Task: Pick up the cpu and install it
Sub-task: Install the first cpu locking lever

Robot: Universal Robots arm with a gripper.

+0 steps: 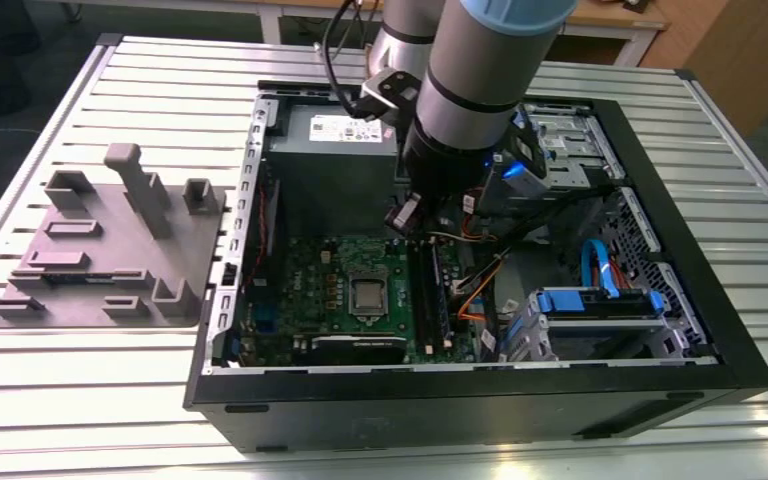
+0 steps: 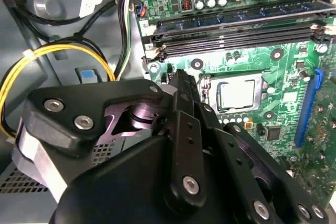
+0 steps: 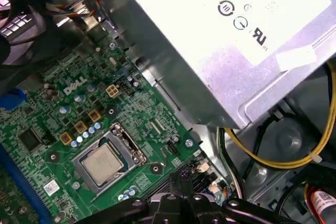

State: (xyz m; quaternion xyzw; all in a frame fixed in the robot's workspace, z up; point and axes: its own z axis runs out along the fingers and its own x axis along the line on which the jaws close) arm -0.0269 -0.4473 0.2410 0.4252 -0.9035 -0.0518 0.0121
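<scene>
Plainly, the cpu (image 2: 237, 95) lies flat in its metal-framed socket (image 2: 210, 94) on the green motherboard (image 2: 249, 56), just beyond the tips of the gripper (image 2: 181, 77), whose jaws are pressed together on nothing, beside the grey power-supply box (image 3: 210, 51).

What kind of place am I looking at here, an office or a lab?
Probably a robotics lab or test bench: an open desktop computer case lies on a slotted metal table, a robot arm reaches into it, and a grey parts fixture sits beside it.
</scene>
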